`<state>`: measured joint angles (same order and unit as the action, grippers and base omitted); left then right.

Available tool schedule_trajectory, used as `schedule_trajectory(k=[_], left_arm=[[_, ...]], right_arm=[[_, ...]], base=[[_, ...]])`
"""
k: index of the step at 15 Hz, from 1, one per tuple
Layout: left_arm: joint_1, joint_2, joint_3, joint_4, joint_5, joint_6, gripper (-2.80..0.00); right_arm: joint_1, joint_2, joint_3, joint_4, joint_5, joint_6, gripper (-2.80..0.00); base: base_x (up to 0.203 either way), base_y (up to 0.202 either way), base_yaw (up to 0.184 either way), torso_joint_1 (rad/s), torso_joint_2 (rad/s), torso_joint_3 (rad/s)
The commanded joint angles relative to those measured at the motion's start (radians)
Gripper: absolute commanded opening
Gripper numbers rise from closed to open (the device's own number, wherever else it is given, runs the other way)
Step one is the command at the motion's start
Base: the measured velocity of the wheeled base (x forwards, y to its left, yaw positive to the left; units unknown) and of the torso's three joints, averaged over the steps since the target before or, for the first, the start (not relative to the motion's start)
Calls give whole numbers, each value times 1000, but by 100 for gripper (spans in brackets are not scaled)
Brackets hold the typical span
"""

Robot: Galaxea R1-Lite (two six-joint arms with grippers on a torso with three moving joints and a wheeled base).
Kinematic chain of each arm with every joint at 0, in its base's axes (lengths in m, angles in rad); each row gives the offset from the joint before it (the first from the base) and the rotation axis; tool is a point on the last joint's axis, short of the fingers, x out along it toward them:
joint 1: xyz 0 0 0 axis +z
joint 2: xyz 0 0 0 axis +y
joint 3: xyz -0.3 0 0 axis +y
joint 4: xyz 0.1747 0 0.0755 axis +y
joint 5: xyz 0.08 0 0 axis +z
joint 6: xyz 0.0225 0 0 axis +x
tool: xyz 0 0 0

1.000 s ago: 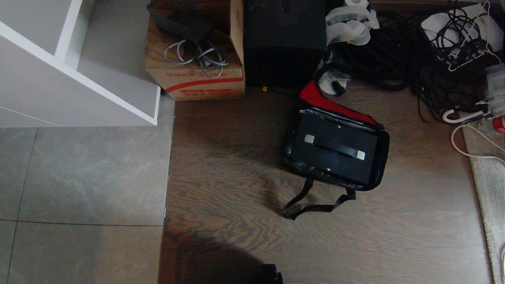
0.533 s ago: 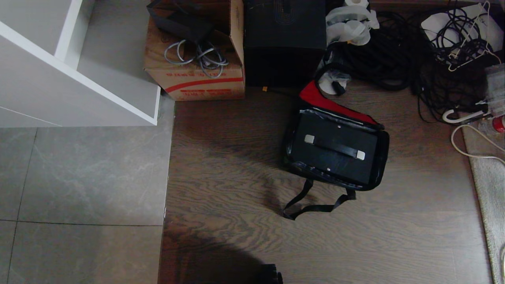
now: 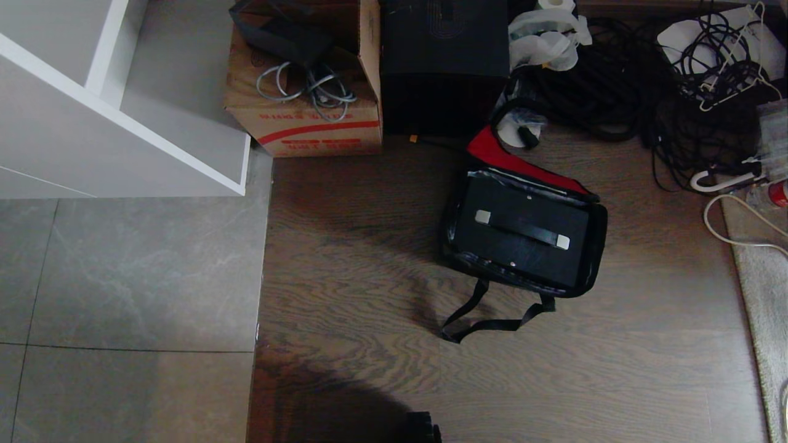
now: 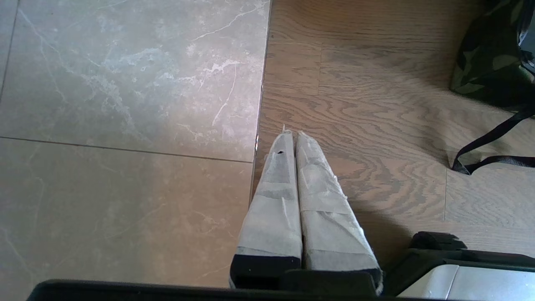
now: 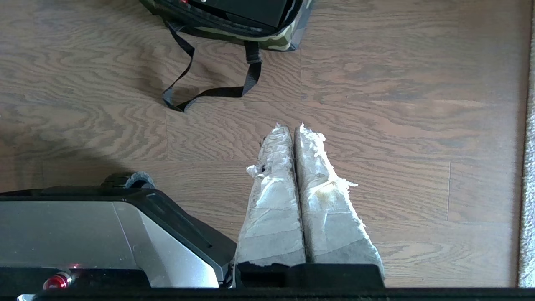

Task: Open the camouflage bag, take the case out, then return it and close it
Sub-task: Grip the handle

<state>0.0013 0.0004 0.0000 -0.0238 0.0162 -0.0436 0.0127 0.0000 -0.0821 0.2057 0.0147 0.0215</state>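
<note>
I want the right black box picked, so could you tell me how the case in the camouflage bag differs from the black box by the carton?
The case has a flat top handle on pale mounts; the black box shows none. The case sits inside the open camouflage bag; the box stands bare beside the cardboard carton. Both are black and rectangular.

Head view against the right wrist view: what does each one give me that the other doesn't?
Only the head view shows the case seated in the bag with its handle up, the red lid panel folded back, the carton and the cables. Only the right wrist view shows the right gripper, shut, above bare floor. Both show the camouflage bag and its strap on the wood floor.
</note>
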Motion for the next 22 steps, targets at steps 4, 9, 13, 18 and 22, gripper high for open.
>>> schedule_trajectory(k=[4, 9, 13, 18, 22], left_arm=[[0, 0, 10, -1, 1, -1, -280], [0, 0, 10, -1, 1, -1, -280], [0, 0, 11, 1, 1, -1, -280], [0, 0, 9, -1, 1, 1, -280], [0, 0, 9, -1, 1, 1, -280]], right_arm=[[0, 2, -1, 1, 1, 0, -280], [0, 2, 1, 1, 1, 0, -280], [0, 2, 0, 1, 1, 0, -280], [0, 1, -1, 1, -1, 4, -280], [0, 1, 1, 0, -1, 7, -280]], base=[[0, 0, 0, 0, 0, 0], [0, 0, 0, 0, 0, 0], [0, 0, 0, 0, 0, 0], [0, 0, 0, 0, 0, 0], [0, 0, 0, 0, 0, 0]])
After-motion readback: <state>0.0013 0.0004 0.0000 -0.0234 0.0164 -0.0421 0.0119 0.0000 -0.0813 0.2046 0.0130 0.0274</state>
